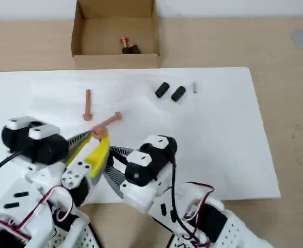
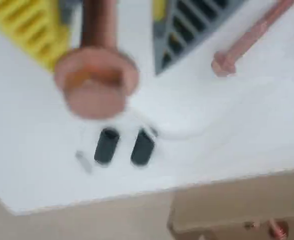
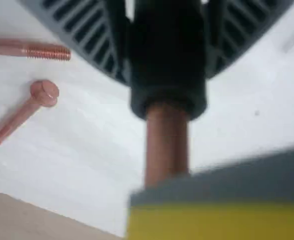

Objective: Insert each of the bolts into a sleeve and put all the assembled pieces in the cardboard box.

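Holding a copper bolt [image 2: 95, 85] tight in the left end effector [image 2: 106, 25], shaft meeting a black sleeve [image 3: 168, 75] clamped in the right end effector [image 3: 168, 35], over the white sheet [image 1: 218, 144]. Beside: two loose bolts [image 1: 88, 105] [image 1: 109, 121]. Farther off: two spare sleeves [image 1: 162, 90] [image 1: 178, 93], plus two assembled pieces [image 1: 129, 46] inside the cardboard box [image 1: 115, 61].

We see a wooden worktop [image 1: 290, 103] with a white sheet [image 1: 218, 144] spread across it, and both pairs of jaws sit over the near part of that sheet. A copper bolt [image 1: 109, 121] lies on the sheet close to the jaw tips, and a second bolt [image 1: 88, 105] lies a little farther out. Farther beyond the jaws and to their right, a black sleeve [image 1: 162, 89] and a second sleeve [image 1: 178, 93] lie side by side, with a small grey pin [image 1: 194, 87] just beside them. Past the sheet's far edge, well apart from the jaws, the cardboard box [image 1: 115, 61] stands on the bare wood.
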`<action>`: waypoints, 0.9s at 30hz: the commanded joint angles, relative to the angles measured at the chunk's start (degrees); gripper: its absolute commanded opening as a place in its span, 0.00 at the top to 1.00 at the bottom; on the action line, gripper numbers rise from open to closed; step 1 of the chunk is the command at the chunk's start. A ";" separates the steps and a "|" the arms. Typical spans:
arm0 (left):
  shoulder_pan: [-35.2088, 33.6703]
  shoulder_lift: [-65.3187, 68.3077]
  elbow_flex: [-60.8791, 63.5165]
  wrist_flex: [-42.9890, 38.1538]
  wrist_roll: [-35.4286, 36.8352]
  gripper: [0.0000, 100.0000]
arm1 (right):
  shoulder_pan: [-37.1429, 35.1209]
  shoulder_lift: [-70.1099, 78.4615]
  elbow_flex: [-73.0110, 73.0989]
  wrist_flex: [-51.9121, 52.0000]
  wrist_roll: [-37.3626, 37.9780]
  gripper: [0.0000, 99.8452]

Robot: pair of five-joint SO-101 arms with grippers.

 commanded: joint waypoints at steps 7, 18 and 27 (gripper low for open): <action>1.23 11.38 -18.11 13.10 2.55 0.80 | 0.75 9.98 -5.41 -5.63 0.79 0.99; -5.89 24.92 -42.29 20.66 8.35 0.80 | 24.31 41.19 -31.87 -12.13 0.79 0.99; -9.93 25.98 -39.21 21.71 8.18 0.80 | 35.38 78.90 -71.16 -9.93 0.79 0.99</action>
